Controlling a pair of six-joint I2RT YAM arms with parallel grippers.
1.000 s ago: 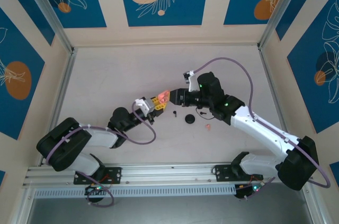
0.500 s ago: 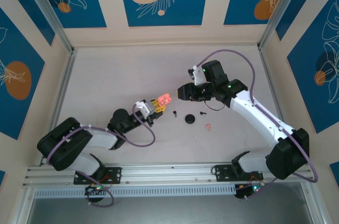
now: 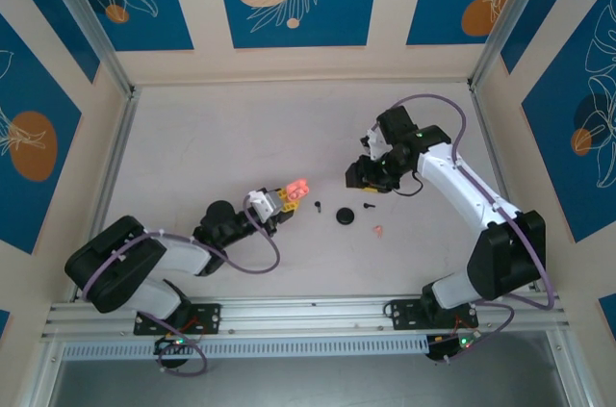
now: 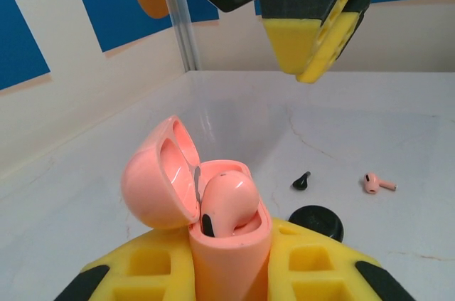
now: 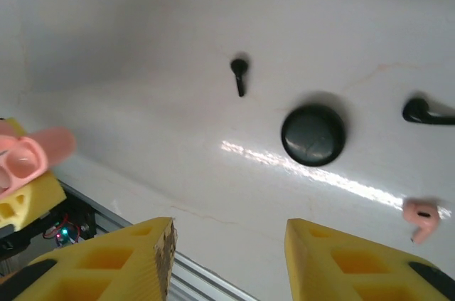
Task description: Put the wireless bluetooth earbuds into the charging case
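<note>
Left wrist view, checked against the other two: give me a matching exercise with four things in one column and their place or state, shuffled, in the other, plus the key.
Things
1. charging case
2. loose pink earbud
3. black disc
4. right gripper

Places or states
A. open and empty, above the table
B. lying on the table, outside the case
C. lid open, clamped in the left gripper, with a seated earbud
D. flat on the table, dark and round

Pairs: 1-C, 2-B, 3-D, 4-A
</note>
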